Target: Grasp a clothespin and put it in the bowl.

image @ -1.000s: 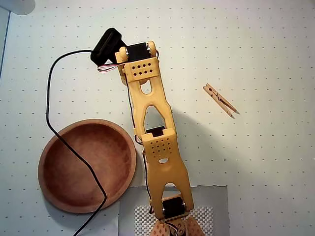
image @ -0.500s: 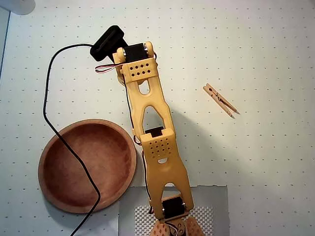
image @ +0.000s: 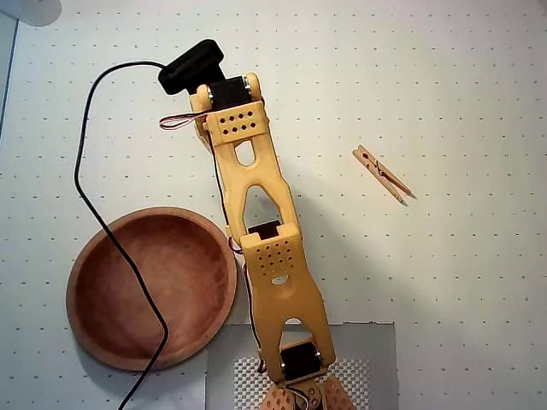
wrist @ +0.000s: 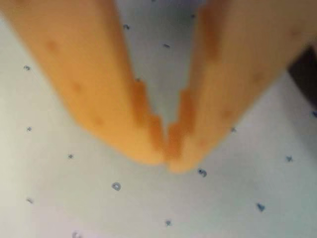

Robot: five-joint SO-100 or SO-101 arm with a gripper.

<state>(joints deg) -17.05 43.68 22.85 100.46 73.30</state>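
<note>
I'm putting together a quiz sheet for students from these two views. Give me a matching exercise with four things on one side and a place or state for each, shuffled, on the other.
Things:
1. clothespin
2. bowl
3. gripper
4. black cable

Places or states:
A. tips closed together, nothing between them
B. crosses over the bowl in the overhead view
C. empty, lower left of the overhead view
D. lying on the dotted mat, right of the arm

Pairs: 1-D, 2-C, 3-A, 4-B

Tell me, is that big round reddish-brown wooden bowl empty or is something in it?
Empty. The round reddish-brown wooden bowl shows bare wood inside; only a black cable passes over it. The small tan wooden clothespin lies on the mat.
</note>
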